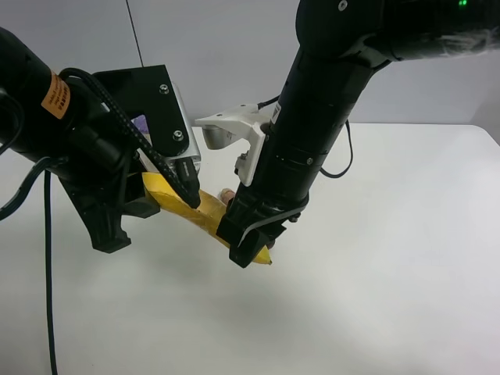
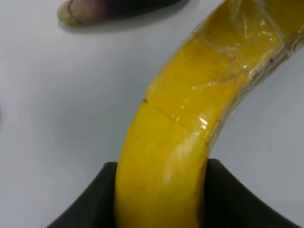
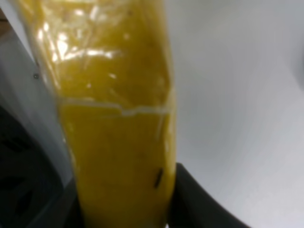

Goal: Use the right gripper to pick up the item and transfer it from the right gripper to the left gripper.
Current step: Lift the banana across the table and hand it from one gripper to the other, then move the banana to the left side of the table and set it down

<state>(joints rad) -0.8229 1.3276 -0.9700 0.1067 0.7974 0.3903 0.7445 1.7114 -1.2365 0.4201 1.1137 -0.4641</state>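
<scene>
Right claw (image 1: 250, 247): clamped on banana (image 1: 205, 217), lower end | Left claw (image 2: 160, 194): closed against both sides of banana's other end, 10 o'clock of right claw, high view.

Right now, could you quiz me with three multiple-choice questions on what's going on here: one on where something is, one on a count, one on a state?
1. Where is the eggplant?
A on the white table
B in a gripper
C in a basket

2. How many grippers grip the banana?
A none
B one
C two

3. The banana is:
A peeled
B whole, in its skin
C sliced

Answers:
1 A: it lies on the table in the left wrist view.
2 C: the left gripper and the right gripper each close on it.
3 B: unbroken yellow skin shows.
</scene>
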